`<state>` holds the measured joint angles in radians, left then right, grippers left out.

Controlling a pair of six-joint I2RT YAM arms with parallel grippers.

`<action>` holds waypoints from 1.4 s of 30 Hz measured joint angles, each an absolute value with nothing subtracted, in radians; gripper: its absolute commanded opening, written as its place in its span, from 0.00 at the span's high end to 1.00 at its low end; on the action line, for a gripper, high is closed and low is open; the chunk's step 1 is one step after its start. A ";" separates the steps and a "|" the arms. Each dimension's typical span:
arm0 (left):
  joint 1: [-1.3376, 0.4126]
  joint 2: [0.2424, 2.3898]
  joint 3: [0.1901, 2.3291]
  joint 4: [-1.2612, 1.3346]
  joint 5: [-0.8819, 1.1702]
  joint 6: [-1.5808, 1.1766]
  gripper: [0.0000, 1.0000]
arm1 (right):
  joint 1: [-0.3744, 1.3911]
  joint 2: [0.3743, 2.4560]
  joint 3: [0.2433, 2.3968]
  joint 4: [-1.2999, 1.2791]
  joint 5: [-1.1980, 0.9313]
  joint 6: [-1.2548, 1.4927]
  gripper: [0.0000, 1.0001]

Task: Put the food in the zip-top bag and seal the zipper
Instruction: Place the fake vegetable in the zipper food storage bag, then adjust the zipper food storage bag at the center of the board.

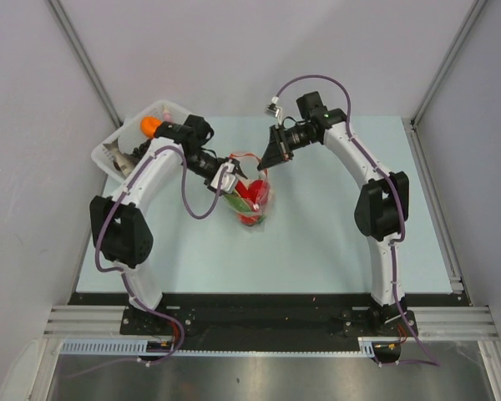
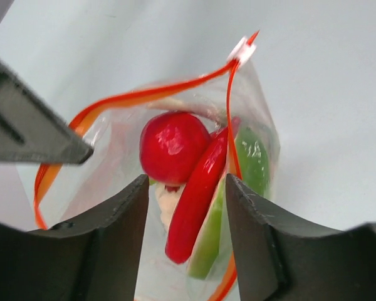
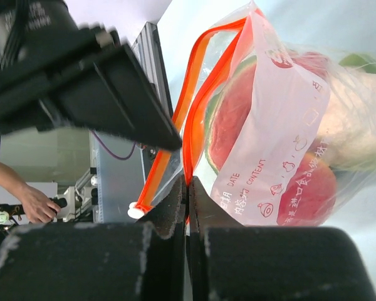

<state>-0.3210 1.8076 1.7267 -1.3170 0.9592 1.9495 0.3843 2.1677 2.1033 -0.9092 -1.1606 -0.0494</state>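
1 zip-top bag (image 1: 252, 199), seen from above, sits mid-table (image 1: 342, 242); its mouth points to the far side, long axis far-to-near; left wrist: the left gripper (image 2: 186, 188) stands released, jaws apart in front of the gaping zipper (image 2: 138, 97); tomato (image 2: 172, 147) and chili (image 2: 205, 169) lie inside; right wrist: the right gripper (image 3: 188, 188) is clenched on the zipper — likely the best hold, since the film looks light, limp, slippery.

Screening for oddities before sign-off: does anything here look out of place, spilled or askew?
Nothing looks spilled or damaged. The zip-top bag sits mid-table with its zipper gaping in a loop, one edge pinched by the right fingers. An orange toy sits in the white basket, not yet bagged.
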 measured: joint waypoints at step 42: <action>-0.458 1.668 1.494 -1.200 0.844 1.502 1.00 | 0.424 2.196 2.158 -0.968 -1.144 -0.134 1.00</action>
